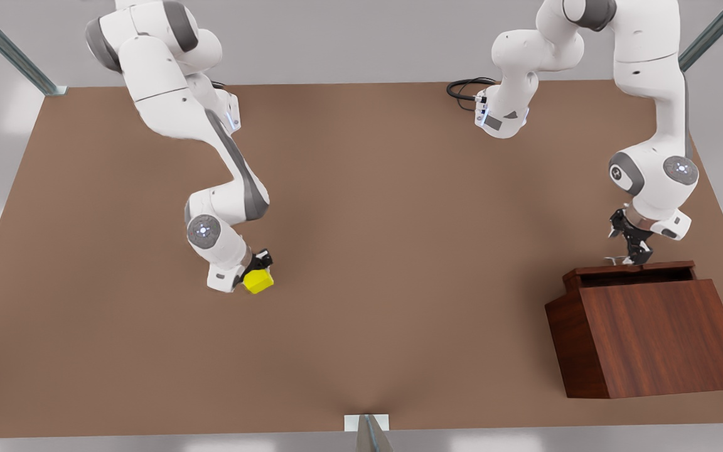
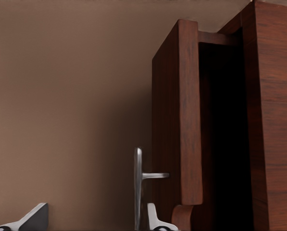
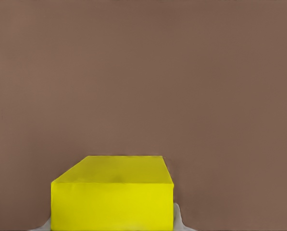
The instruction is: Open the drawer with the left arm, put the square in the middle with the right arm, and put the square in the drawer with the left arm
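Nearest the front camera we noted a short grey metal post (image 1: pixel 369 432) at the table's near edge, and behind it the matte brown tabletop (image 1: pixel 399 263); on the front view's right stood the dark reddish-brown cabinet (image 1: pixel 650 336), with the drawer (image 1: pixel 628 272) drawn out a little way on its far side, toward the arms' bases; the left wrist view showed the drawer front (image 2: pixel 178 115) standing clear of the cabinet box, a dark gap between them, and the thin silver handle (image 2: pixel 139 185) mounted on that front; the left gripper (image 1: pixel 632 248), on the arm at the front view's right, sat at the handle; in the left wrist view its two fingertips (image 2: pixel 30 219) were spread, one well to one side and the other just beside the handle bar, so we recorded the fingers as parted and not clamped on the bar; whether either pad touched the handle we could not tell; on the front view's left the right gripper (image 1: pixel 260 269) was down at the table, pinching the square (image 1: pixel 258 281); the yellow cube appeared slightly tilted there, and we could not tell whether it touched the tabletop or hung just above it; the right wrist view showed the square (image 3: pixel 113 195) close up between pale finger pads (image 3: pixel 178 219) at its sides, with bare brown table beyond; the cube was well apart from the cabinet, left of the table's middle in the front view.
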Action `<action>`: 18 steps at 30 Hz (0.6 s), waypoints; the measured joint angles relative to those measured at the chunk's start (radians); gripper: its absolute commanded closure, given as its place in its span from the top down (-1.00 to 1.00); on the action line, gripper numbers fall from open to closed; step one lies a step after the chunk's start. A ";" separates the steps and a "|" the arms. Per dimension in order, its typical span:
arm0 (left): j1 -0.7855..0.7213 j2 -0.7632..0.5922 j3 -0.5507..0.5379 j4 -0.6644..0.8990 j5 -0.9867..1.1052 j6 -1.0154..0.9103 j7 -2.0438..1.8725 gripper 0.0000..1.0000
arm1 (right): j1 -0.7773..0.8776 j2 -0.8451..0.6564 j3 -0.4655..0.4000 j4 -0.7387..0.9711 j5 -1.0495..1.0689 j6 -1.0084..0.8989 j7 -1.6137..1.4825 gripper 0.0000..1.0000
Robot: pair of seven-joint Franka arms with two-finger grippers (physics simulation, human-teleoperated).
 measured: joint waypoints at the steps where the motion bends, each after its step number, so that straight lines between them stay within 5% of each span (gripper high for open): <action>1: -0.002 -0.005 0.002 -0.008 0.000 0.000 0.000 1.00 | 0.027 0.014 0.015 0.025 0.004 0.001 0.054 0.26; 10: -0.002 -0.112 0.028 -0.121 0.001 -0.015 -0.002 1.00 | 0.393 0.370 0.018 0.533 -0.002 -0.006 0.364 0.26; 16: 0.000 -0.173 0.051 -0.148 0.003 -0.077 -0.002 1.00 | 0.469 0.501 0.068 0.668 -0.048 0.001 0.404 0.30; 18: -0.001 -0.198 0.059 -0.148 0.005 -0.111 -0.002 1.00 | 0.467 0.513 0.062 0.680 -0.050 0.001 0.403 1.00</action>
